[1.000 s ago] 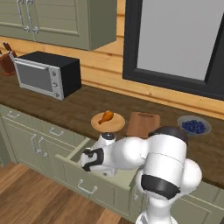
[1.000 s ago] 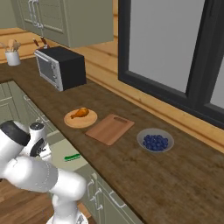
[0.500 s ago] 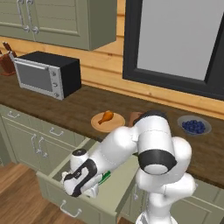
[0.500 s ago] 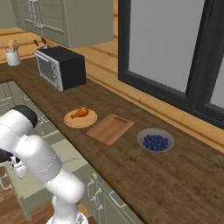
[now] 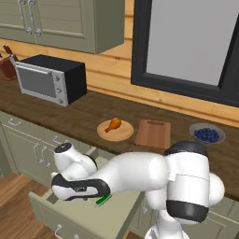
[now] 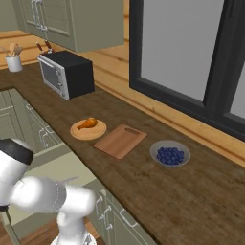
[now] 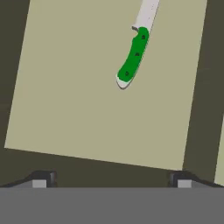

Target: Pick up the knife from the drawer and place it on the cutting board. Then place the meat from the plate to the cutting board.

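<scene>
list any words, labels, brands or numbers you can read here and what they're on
None: no readable text appears in any view.
microwave: the front has small knobs or buttons, no legible markings.
knife: green handle with three dark rivets, no brand.
cutting board, plate, blueberry bowl: plain, unmarked.

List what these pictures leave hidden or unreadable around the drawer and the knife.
- Green-handled knife: blade tip cut off by the hand view's top edge; in the left base view the white arm covers all but a sliver of handle.
- Sage-green drawer: its front lies behind the arm in the right base view.
- Gripper: fingertips barely show.
</scene>
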You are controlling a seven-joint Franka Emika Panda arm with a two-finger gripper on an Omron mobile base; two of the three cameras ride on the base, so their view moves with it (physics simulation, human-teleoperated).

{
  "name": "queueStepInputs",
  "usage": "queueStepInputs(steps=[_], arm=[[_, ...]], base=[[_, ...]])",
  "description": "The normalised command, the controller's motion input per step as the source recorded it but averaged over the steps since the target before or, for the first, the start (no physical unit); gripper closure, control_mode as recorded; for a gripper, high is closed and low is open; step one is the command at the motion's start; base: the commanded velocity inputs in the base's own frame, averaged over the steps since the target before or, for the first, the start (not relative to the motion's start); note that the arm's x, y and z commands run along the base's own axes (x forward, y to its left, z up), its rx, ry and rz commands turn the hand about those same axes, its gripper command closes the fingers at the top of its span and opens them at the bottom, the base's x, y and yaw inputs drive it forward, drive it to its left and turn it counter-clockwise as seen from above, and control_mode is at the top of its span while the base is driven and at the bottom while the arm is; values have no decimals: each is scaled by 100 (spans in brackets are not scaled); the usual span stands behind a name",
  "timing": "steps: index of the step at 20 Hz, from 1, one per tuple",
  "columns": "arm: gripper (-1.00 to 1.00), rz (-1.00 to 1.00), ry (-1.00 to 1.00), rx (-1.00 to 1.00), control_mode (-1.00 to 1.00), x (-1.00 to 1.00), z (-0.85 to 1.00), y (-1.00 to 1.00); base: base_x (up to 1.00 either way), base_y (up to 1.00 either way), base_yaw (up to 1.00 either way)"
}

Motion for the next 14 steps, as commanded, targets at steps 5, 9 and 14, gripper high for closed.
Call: queueStepInputs(steps=[5,9,14], arm=[[-100,1,-3,0,-100,0,64,-69],[-100,16,0,0,-100,2,-1,-62],[-100,25,6,-8,-100,51,-10,3]], base=[[0,0,0],[0,0,0],[0,0,0]])
